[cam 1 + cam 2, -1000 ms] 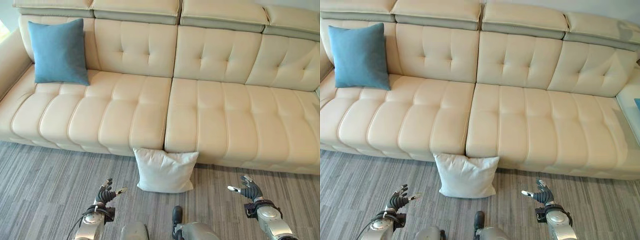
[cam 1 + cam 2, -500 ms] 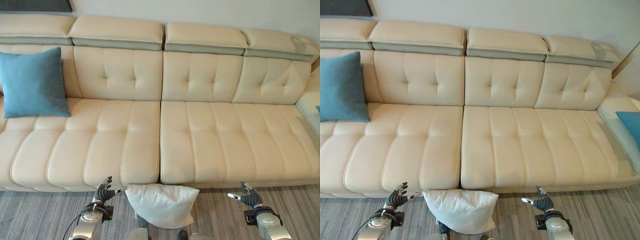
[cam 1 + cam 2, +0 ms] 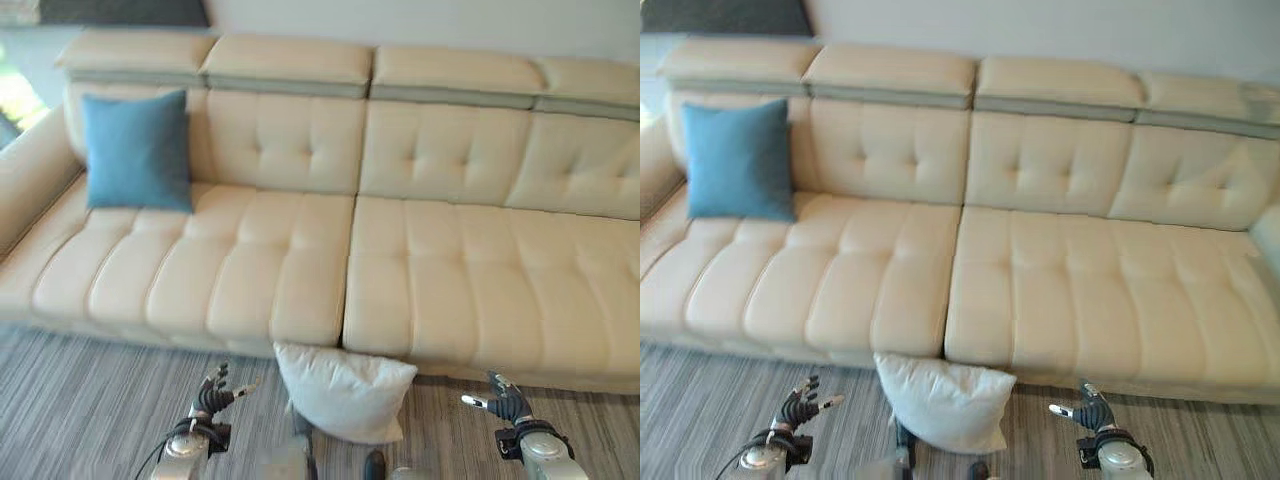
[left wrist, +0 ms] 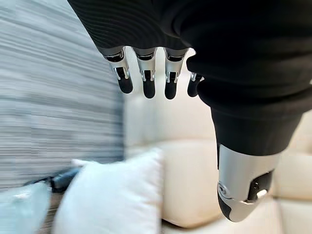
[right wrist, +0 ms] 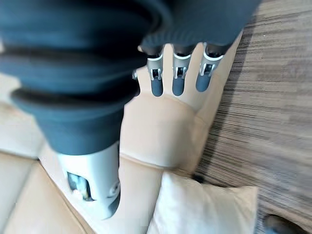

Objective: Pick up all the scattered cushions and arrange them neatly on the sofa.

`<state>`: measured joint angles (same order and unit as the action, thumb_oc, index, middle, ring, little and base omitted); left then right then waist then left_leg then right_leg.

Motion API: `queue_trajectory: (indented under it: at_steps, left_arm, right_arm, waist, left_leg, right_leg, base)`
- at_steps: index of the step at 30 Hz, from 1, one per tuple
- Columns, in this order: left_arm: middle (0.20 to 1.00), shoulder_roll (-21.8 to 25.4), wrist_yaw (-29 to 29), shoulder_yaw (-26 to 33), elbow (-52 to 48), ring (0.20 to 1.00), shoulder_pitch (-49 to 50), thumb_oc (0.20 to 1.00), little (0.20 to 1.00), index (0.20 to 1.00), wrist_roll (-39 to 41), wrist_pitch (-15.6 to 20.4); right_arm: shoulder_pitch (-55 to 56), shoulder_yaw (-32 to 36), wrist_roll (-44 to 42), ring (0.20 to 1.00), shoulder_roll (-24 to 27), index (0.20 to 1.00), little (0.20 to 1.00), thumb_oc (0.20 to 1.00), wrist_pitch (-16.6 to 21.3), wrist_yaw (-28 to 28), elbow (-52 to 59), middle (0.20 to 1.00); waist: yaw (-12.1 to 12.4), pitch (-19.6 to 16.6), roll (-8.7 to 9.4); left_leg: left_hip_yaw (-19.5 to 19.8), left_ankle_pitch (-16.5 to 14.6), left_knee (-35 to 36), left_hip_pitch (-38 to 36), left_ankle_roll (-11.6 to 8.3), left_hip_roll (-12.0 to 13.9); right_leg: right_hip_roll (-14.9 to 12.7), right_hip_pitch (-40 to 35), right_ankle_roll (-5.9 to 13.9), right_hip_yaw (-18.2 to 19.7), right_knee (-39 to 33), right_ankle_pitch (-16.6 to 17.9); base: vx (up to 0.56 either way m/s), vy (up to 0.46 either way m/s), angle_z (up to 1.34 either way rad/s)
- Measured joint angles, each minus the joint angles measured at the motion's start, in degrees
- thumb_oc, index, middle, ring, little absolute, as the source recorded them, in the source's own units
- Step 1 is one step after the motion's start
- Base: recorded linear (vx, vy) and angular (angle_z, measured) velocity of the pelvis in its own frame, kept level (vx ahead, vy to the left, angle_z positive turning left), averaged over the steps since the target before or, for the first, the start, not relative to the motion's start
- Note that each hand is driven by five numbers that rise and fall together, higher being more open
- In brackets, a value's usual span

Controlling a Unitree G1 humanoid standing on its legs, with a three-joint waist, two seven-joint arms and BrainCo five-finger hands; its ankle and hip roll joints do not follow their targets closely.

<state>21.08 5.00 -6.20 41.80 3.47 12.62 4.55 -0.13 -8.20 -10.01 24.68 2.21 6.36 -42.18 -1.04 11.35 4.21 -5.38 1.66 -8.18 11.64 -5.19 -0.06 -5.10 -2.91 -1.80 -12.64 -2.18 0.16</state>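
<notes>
Sofa: long, cream, tufted back, grey-edged headrests along the top, spanning from 9 to 3 o'clock across the upper scene. Seat split by a seam near centre. Pale wall behind it at 12 o'clock; a dark panel on the wall at 11 o'clock.

Floor: grey striped carpet, running along the sofa's front edge from 7 to 5 o'clock.

Blue cushion: upright on the seat at 10 o'clock, leaning against the backrest near the sofa's arm.

White cushion: on the floor at 6 o'clock, its top edge touching the sofa's front just below the centre seam. It stands tilted against the base.

Left hand: at 7 o'clock over the floor, just beside the white cushion's left edge, apart from it. Its wrist view shows the fingers straight and loose, thumb held off to one side, nothing grasped; the white cushion and sofa front lie past the fingertips.

Right hand: at 5 o'clock over the floor, near the white cushion's right side but with a clear gap of carpet between. Its fingers are extended and relaxed, thumb apart, holding nothing; the sofa base and a corner of the white cushion show beyond them.

The white cushion sits between the two hands, nearer the left.
</notes>
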Motion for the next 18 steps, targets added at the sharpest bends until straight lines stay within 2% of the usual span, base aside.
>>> queue_trajectory:
  at_steps: [1, 2, 3, 4, 5, 6, 7, 8, 10, 11, 13, 14, 16, 18]
  left_arm:
    - [1.0, -0.2, 0.0, 0.0, 0.0, 1.0, 0.2, 1.0, 1.0, 1.0, 0.0, 0.1]
    - [1.0, -0.3, 0.0, -0.3, 0.0, 1.0, 0.4, 1.0, 1.0, 1.0, 0.0, 0.1]
    - [1.0, -0.4, 0.0, -0.5, -0.1, 1.0, 0.3, 1.0, 1.0, 1.0, 0.0, 0.2]
    - [1.0, -0.7, 0.0, -0.5, -0.2, 1.0, 0.2, 1.0, 1.0, 1.0, 0.0, 0.3]
    - [1.0, -0.7, 0.0, -0.4, -0.4, 1.0, -0.3, 1.0, 1.0, 1.0, 0.0, 0.3]
    - [1.0, -0.1, 0.4, -0.4, -0.3, 1.0, -1.7, 1.0, 1.0, 1.0, 0.0, 0.4]
    - [1.0, 0.5, 0.7, -0.4, -0.1, 1.0, -2.2, 1.0, 1.0, 1.0, 0.0, 0.5]
    - [1.0, 1.7, 1.3, -0.5, 0.3, 1.0, -4.1, 1.0, 1.0, 1.0, 0.0, 0.6]
    - [1.0, 2.8, 1.8, -0.4, 1.4, 1.0, -6.6, 1.0, 1.0, 1.0, 0.0, 0.8]
    - [1.0, 3.9, 2.9, 0.1, 2.5, 1.0, -9.0, 1.0, 1.0, 1.0, 0.7, 1.2]
    - [1.0, 5.2, 3.9, -0.5, 4.0, 1.0, -14.1, 1.0, 1.0, 1.0, 2.4, 1.6]
    - [1.0, 6.4, 4.7, -0.8, 4.7, 1.0, -17.1, 1.0, 1.0, 1.0, 2.6, 1.8]
    - [1.0, 7.0, 6.0, -0.5, 4.5, 1.0, -21.0, 1.0, 1.0, 1.0, 4.6, 2.5]
    - [1.0, 8.0, 7.1, -1.4, 4.0, 1.0, -23.8, 1.0, 1.0, 1.0, 6.5, 3.9]
  right_arm:
    - [-0.4, 0.0, 0.0, 1.0, 0.2, 1.0, 1.0, 1.0, -0.1, 0.4, -0.2, 1.0]
    - [-1.0, 0.0, 0.1, 1.0, 0.3, 1.0, 1.0, 1.0, 0.0, 0.7, -0.1, 1.0]
    - [-1.4, -0.1, 0.1, 1.0, 0.7, 1.0, 1.0, 1.0, 0.0, 0.7, -0.2, 1.0]
    - [-2.0, 0.0, 0.5, 1.0, 1.6, 1.0, 1.0, 1.0, -0.1, 0.8, -0.2, 1.0]
    - [-2.5, 0.0, 0.6, 1.0, 1.8, 1.0, 1.0, 1.0, -0.1, 0.8, -0.2, 1.0]
    - [-3.4, -0.3, 1.1, 1.0, 1.3, 1.0, 1.0, 1.0, -0.2, 1.0, -1.0, 1.0]
    - [-4.2, -0.3, 1.1, 1.0, 0.8, 1.0, 1.0, 1.0, -0.2, 1.1, -1.8, 1.0]
    - [-6.2, -0.3, 1.1, 1.0, 0.3, 1.0, 1.0, 1.0, -0.1, 1.4, -3.5, 1.0]
    - [-8.0, -0.3, 1.1, 1.0, 0.0, 1.0, 1.0, 1.0, -0.2, 2.3, -5.3, 1.0]
    - [-11.3, -0.3, 1.0, 1.0, -0.7, 1.0, 1.0, 1.0, -0.1, 3.6, -8.1, 1.0]
    - [-15.1, -0.2, 0.5, 1.0, -0.6, 1.0, 1.0, 1.0, -0.1, 4.5, -9.9, 1.0]
    - [-18.0, 0.2, -1.6, 1.0, 0.0, 1.0, 1.0, 1.0, -0.1, 5.5, -10.5, 1.0]
    - [-21.5, 0.9, -3.9, 1.0, 0.2, 1.0, 1.0, 1.0, 0.1, 6.6, -11.0, 1.0]
    - [-24.8, 0.9, -7.4, 1.0, 0.9, 1.0, 1.0, 1.0, 0.7, 8.0, -11.4, 1.0]
  waist:
    - [-0.1, 0.1, -0.43]
    - [-0.3, 0.2, -1.69]
    - [-0.4, 0.3, -3.19]
    - [-0.7, 0.2, -5.89]
    - [-1.1, 0.5, -6.62]
    - [-0.8, 1.1, -6.74]
    - [-0.7, 1.4, -6.09]
    - [-0.5, 2.6, -4.58]
    - [-0.2, 3.8, -3.28]
    - [-0.1, 6.0, -1.83]
    - [-0.1, 8.8, -0.83]
    - [-0.3, 11.0, -0.88]
    - [-0.3, 15.1, -1.28]
    - [-0.3, 16.1, -1.95]
  left_leg:
    - [0.1, -1.1, -0.1, -3.0, -0.17, 0.8]
    - [0.2, -1.2, 2.4, -7.3, 0.0, 1.4]
    - [0.2, -1.0, 5.0, -10.4, 0.21, 1.8]
    - [0.3, -1.2, 9.4, -13.2, 0.92, 2.6]
    - [0.3, -1.5, 10.8, -13.6, 1.44, 2.9]
    - [-0.1, -0.6, 11.6, -12.7, 3.36, 2.7]
    - [-0.7, -0.5, 11.2, -11.6, 3.5, 2.4]
    - [-1.7, -0.3, 9.5, -8.6, 3.81, 1.6]
    - [-2.5, -0.1, 8.4, -5.7, 4.37, 1.0]
    - [-3.7, -0.3, 5.0, -0.7, 4.92, 0.5]
    - [-4.9, -1.2, 1.1, 5.1, 5.51, 0.3]
    - [-5.2, -2.0, -2.3, 9.9, 5.73, 0.3]
    - [-5.5, -2.0, -4.3, 12.1, 5.94, 0.4]
    - [-5.3, -3.8, -9.6, 18.5, 6.5, 1.1]
  right_leg:
    - [0.0, -0.2, 0.26, -0.1, 0.0, 0.2]
    - [0.1, -0.3, 0.46, 0.0, 0.5, 0.3]
    - [0.6, 0.3, 0.86, 0.1, 1.0, 0.3]
    - [1.8, 1.7, 1.39, -0.1, 1.6, 0.5]
    - [2.1, 2.6, 1.57, -0.2, 2.1, 0.6]
    - [1.7, 4.9, 2.09, 0.7, 3.7, 0.9]
    - [1.5, 6.6, 2.39, 1.6, 4.5, 1.0]
    - [0.7, 10.2, 3.07, 2.8, 5.6, 1.7]
    - [0.0, 13.5, 3.76, 3.6, 6.9, 1.9]
    - [-1.0, 18.9, 4.62, 4.8, 9.8, 2.5]
    - [-1.8, 24.6, 5.05, 6.4, 13.0, 2.5]
    - [-2.4, 28.8, 4.78, 6.5, 15.0, 2.4]
    - [-2.5, 30.5, 4.37, 6.9, 15.7, 3.0]
    - [-2.8, 36.2, 4.1, 7.1, 19.4, 2.7]
  base:
    - [0.0, 0.121, 0.16]
    - [0.0, 0.08, 0.06]
    - [-0.05, 0.122, 0.04]
    - [-0.12, 0.12, 0.08]
    - [-0.19, 0.151, -0.09]
    - [-0.2, 0.089, -0.23]
    - [-0.22, 0.084, -0.42]
    - [-0.16, 0.054, -0.35]
    - [-0.23, 0.057, -0.28]
    - [-0.26, 0.044, -0.29]
    - [-0.1, 0.003, -0.26]
    - [-0.04, -0.016, -0.11]
    - [-0.08, -0.046, -0.06]
    - [-0.11, -0.027, 0.01]
